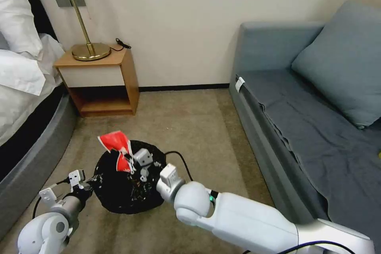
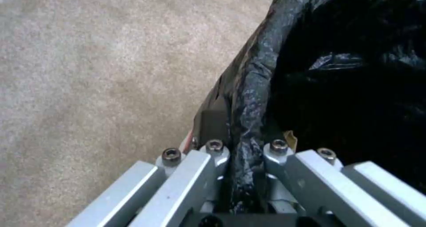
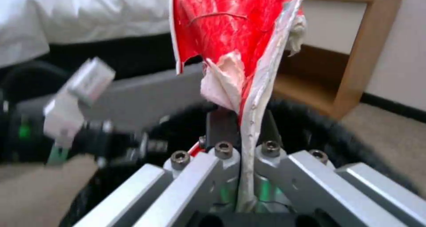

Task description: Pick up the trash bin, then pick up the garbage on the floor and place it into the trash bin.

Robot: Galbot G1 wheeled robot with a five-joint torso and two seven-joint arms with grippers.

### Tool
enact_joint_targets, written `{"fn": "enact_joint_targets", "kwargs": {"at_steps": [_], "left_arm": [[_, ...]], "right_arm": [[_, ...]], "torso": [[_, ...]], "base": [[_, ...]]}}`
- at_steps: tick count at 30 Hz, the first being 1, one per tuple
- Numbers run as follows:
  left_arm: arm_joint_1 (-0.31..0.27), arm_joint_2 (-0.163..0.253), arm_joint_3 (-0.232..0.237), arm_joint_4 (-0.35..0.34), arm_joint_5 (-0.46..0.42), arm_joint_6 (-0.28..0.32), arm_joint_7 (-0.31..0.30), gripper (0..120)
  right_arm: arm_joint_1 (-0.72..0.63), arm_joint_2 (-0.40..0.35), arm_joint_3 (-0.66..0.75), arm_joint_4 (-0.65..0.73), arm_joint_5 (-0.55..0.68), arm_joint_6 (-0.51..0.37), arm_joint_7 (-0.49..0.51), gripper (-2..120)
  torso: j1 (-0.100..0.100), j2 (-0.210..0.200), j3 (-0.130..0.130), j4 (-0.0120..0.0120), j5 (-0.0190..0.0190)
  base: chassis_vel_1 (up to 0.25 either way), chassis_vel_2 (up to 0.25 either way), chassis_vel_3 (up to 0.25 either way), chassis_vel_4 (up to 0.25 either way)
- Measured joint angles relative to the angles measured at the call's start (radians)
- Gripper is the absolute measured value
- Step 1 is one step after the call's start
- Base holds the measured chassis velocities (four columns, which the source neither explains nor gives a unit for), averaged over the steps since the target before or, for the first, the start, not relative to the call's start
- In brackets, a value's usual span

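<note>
Rubbish is in my grasp and the bin is up off nothing I can swear to, but I hold it: that is the step in hand, the dropping-in. My left gripper (image 2: 242,153) has its fingers closed on the rim of the bin (image 1: 119,194), the crinkled black liner (image 2: 253,87) pinched flat between the two pads, with carpet (image 2: 89,70) on the outer side of my fingers and the dark hollow of the bin on the inner side. Whether the bin's base rests on the floor or hangs just clear of it I cannot tell. My right gripper (image 3: 242,143) has its fingers shut tight on the lower edge of the red and white wrapper (image 3: 231,37), which stands up and away beyond my fingertips like a flag; the bin's black mouth lies directly beneath and around those fingers, and my left gripper shows just off to one side at the rim. From the head view the wrapper (image 1: 117,147) sits above the far part of the opening, leaning toward the rim on that side. As I judge it, the next move calls for parting the right fingers while the left ones hold the rim steady, perhaps after lowering or drawing the wrapper nearer the middle, since a light, stiff sheet could tip outward over the edge.
</note>
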Motion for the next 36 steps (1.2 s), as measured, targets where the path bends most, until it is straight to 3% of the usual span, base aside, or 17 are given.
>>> {"fn": "enact_joint_targets", "kwargs": {"at_steps": [4,7,16,28,31,36], "left_arm": [[-0.001,-0.005,0.0,-0.003,0.001,0.0,-0.003,3],[-0.002,-0.007,0.0,-0.005,0.002,0.0,-0.004,3],[0.001,-0.013,-0.005,-0.017,0.003,0.004,-0.009,3],[0.002,-0.009,-0.003,-0.018,0.004,0.006,-0.011,3],[-0.001,-0.006,0.0,-0.017,0.005,0.009,-0.011,3],[-0.006,-0.006,0.006,-0.016,0.005,0.01,-0.012,3]], "right_arm": [[-0.013,-0.012,-0.007,-0.002,-0.014,-0.001,-0.001,1],[-0.021,-0.018,-0.007,-0.005,-0.024,-0.002,-0.002,9],[-0.047,-0.044,-0.003,0.002,-0.04,-0.008,-0.011,45],[-0.079,-0.068,0.045,0.042,-0.069,-0.019,-0.018,85],[-0.101,-0.105,0.062,0.075,-0.062,-0.029,-0.029,98],[-0.108,-0.125,0.053,0.078,-0.07,-0.022,-0.049,100]], "torso": [[0.0,0.0,0.0,0.0,0.0],[0.0,0.0,0.0,0.0,0.0],[0.0,0.0,0.0,0.0,0.0],[0.0,0.0,0.0,0.0001,-0.0001],[0.0,0.0,0.0,0.0,-0.0001],[0.0,0.0,0.0,-0.0001,-0.0001]], "base": [[0.0,0.0,0.0,0.0],[0.0,0.0,0.0,0.0],[0.0,0.0,0.0,0.0],[0.0,0.0,0.0,0.0],[0.0,0.0,0.0,0.0],[0.0,0.0,0.0,0.0]]}}
